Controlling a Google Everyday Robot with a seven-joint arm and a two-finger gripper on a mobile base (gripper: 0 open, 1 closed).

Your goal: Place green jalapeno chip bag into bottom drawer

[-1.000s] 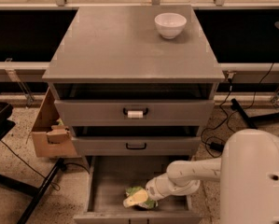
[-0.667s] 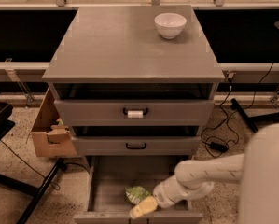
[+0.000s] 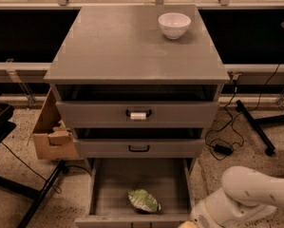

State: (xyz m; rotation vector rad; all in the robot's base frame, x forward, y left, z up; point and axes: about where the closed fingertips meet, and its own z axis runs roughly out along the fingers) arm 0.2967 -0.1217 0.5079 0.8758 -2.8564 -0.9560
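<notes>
Camera view: grey metal cabinet w/ three drawers, seen from above and in front. The bottom drawer (image 3: 106, 184) is pulled out, flat grey floor showing. The green jalapeno chip bag (image 3: 143, 200) lies flat inside it, approx mid-width, close to the front wall, w/ bare floor behind it and to both sides. The middle drawer (image 3: 103, 148), w/ plain black handle (image 3: 138, 148), and the upper drawer (image 3: 94, 114), w/ white-tagged handle (image 3: 138, 115), are each out only a little. On the worktop (image 3: 122, 46), a white bowl (image 3: 174, 24) stands upright near the back right corner. The robot's white arm (image 3: 255, 194) comes in from the lower right. The gripper (image 3: 186, 224) sits at the very btm edge, by the drawer's front right corner, mostly cut off by the frame; can't tell how far open it is. It's apart from the bag, nothing seen in its hold. On the floor left of the cabinet, an open cardboard box (image 3: 49, 137). On the right, a black cable w/ adapter (image 3: 222, 148).
</notes>
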